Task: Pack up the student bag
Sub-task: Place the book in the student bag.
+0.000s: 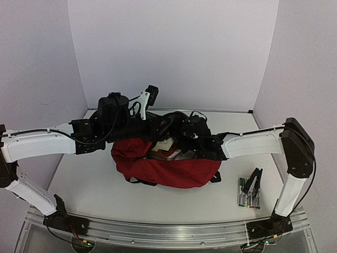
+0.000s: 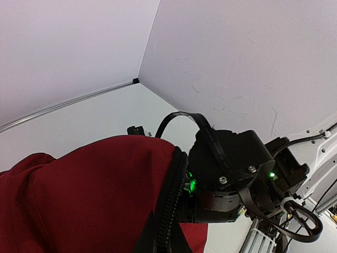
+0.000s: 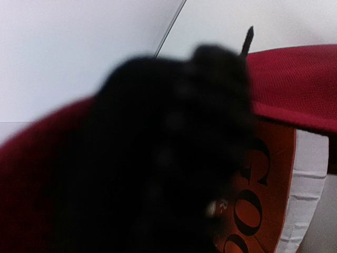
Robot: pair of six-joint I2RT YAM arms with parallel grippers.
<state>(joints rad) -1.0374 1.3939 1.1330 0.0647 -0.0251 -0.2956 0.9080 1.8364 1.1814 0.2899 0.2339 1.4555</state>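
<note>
Top external: slumped red woven student bag [image 1: 176, 171]; left tool [image 1: 158, 125] closed; right tool [image 1: 185, 137] indiscernible.

Student bag [image 1: 174, 171] mouth: crowded by right hand [image 1: 185, 134], books [image 1: 167, 153] beneath it. Tabletop [image 1: 84, 184] left of left hand [image 1: 158, 125]: open passage. Markers [image 1: 248, 194] in front and to the right of right hand, near edge.

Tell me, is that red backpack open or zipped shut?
Open. From above, the mouth of the student bag gapes, with books showing inside; the right wrist view looks in at an orange book cover.
</note>
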